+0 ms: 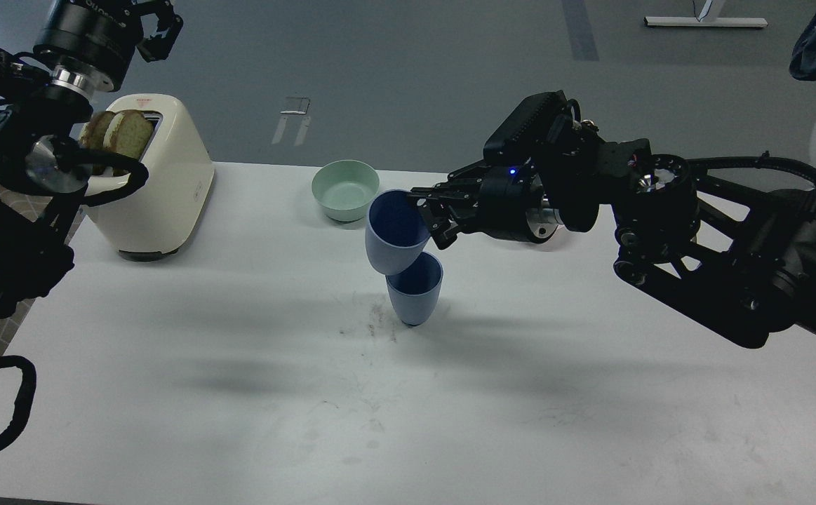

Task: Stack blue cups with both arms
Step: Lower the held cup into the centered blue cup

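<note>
Blue matte upper cup [393, 235], tilted, pinched at its rim by the right gripper [427, 214], overlaps the upright lower cup [415, 293] mid-table [169, 365]; left gripper's [158, 28] opening is unclear.

Right arm [723, 238] enters from the right edge, reaches leftward across the bench, forearm roughly level, wrist showing a small blue light. Right gripper [427, 210] points left; jaws clamp the rim of the upper blue cup [393, 231], one finger inside, one outside, cup tilted. Left arm [22, 161] stands raised at the left edge, cables looped. Left gripper [158, 28] sits high near the top corner, fingers indistinct, holding nothing visible.
</note>
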{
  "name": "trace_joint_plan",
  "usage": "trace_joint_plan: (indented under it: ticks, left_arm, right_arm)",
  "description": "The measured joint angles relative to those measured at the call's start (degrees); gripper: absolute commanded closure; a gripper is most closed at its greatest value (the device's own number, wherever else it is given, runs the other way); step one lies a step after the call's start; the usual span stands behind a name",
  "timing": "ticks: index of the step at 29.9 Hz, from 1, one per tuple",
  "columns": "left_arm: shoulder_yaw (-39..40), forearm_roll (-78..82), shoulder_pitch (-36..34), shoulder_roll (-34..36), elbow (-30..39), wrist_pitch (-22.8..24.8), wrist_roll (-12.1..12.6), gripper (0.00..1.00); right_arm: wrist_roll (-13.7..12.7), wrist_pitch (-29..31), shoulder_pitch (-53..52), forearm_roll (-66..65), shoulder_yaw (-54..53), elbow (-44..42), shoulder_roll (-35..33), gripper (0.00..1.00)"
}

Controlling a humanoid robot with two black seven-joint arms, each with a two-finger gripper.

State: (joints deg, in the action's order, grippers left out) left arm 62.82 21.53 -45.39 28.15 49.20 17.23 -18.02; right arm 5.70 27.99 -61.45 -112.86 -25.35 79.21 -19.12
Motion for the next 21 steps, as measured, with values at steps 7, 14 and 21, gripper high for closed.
trace_joint_plan:
  ticks: [7,14,21]
  left_arm:
    - [0.1,0.0,0.0,-0.2,0.0,0.0,0.0,0.03]
    - [0.1,0.0,0.0,0.0,0.0,0.0,0.0,0.03]
    - [0.1,0.0,0.1,0.1,0.0,0.0,0.0,0.03]
  right_arm:
    - [-0.1,0.0,0.0,0.0,2.0,0.0,-0.2,1.0]
    - [-0.3,0.0,0.5,-0.1,2.3,0.0,-0.2,1.0]
    - [-0.8,0.0,0.6,-0.1,2.3,0.1,-1.0,1.0]
